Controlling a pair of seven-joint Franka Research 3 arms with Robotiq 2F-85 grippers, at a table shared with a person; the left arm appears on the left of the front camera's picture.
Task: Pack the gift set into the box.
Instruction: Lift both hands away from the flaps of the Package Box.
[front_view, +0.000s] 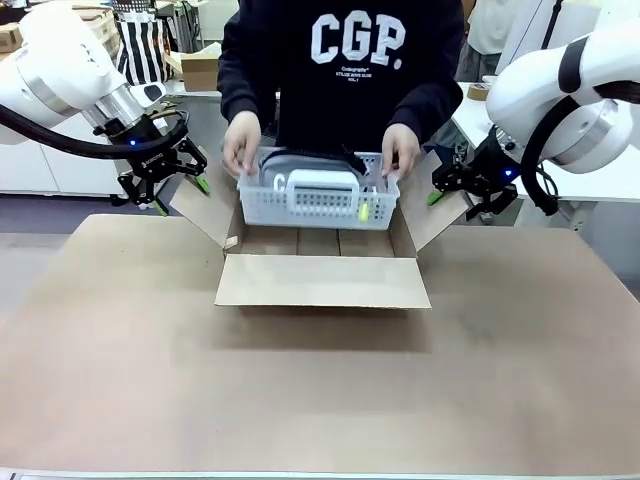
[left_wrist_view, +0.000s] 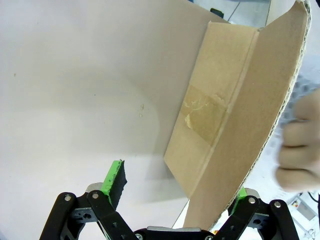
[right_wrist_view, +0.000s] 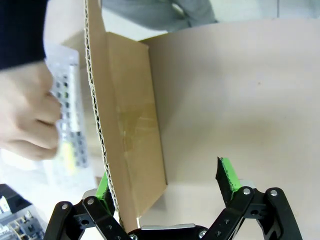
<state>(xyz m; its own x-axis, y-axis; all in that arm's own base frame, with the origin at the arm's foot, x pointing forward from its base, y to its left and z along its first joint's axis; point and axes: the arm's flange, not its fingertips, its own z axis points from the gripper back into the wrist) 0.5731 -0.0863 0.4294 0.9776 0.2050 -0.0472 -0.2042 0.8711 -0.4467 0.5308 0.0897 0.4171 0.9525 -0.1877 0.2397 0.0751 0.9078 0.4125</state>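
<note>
The box (front_view: 320, 282) sits open at the table's far middle, flaps spread. A person's hands (front_view: 240, 145) hold the gift set (front_view: 320, 190) over its opening; here it looks like a white lattice-sided tray of pale items with a black part behind. My left gripper (front_view: 183, 195) is open astride the left flap (left_wrist_view: 235, 115), which runs between its fingers (left_wrist_view: 114, 180). My right gripper (front_view: 455, 200) is open astride the right flap (right_wrist_view: 130, 125), whose corrugated edge passes close by one pad (right_wrist_view: 103, 185). The tray (right_wrist_view: 67, 115) and a hand (right_wrist_view: 25, 115) show beyond that flap.
A broad brown sheet (front_view: 320, 400) covers the table in front of the box. The person stands close against the far edge. Behind are a small carton (front_view: 200, 68), a striped bag (front_view: 143, 45) and a tape roll (front_view: 478, 90).
</note>
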